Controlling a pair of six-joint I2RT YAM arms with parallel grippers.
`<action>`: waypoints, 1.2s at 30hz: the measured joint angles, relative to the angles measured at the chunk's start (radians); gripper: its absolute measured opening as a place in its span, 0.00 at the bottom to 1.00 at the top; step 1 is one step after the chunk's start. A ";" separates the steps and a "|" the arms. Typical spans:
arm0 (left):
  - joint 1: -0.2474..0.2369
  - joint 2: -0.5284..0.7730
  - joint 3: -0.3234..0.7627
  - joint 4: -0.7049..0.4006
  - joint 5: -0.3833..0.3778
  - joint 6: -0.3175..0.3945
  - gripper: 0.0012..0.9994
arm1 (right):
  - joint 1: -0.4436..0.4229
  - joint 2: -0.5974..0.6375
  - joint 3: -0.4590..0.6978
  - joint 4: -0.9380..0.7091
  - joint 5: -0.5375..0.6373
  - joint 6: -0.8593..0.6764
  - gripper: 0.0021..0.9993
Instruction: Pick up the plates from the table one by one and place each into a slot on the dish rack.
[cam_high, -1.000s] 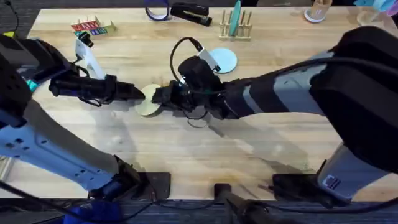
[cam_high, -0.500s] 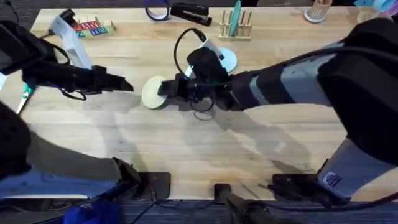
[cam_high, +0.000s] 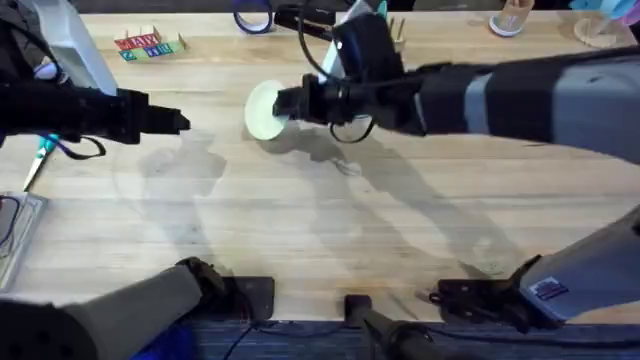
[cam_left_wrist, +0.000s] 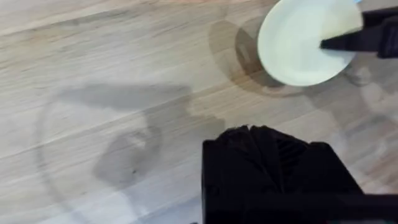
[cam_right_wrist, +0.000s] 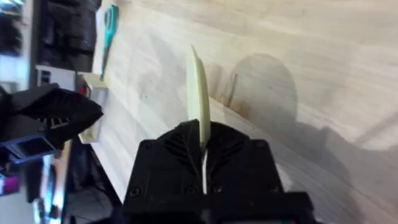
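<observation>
Cream plate (cam_high: 264, 110) lifted off the counter (cam_high: 330, 220) since a second ago, carried toward the rack.

My right hand (cam_high: 285, 102) pinches its rim; left hand (cam_high: 178, 122) closed, empty. Next: tilt upright, find a slot.

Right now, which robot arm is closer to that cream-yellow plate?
The right. The right gripper is clamped on the cream-yellow plate, holding it above the table. The left gripper is off to the plate's side, apart from it.

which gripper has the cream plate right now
The right gripper: its jaws pinch the edge of the cream plate above the table. The left gripper stands apart from it, holding nothing.
</observation>
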 joint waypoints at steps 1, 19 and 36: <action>0.000 -0.014 0.000 0.001 -0.013 -0.006 0.04 | -0.006 -0.007 0.019 -0.035 0.000 -0.023 0.03; -0.059 -0.268 0.001 0.048 -0.288 -0.172 0.42 | -0.147 -0.014 0.428 -0.599 0.086 -0.354 0.03; -0.121 -0.274 0.001 0.071 -0.305 -0.179 1.00 | -0.248 -0.014 0.631 -0.748 0.388 -0.449 0.03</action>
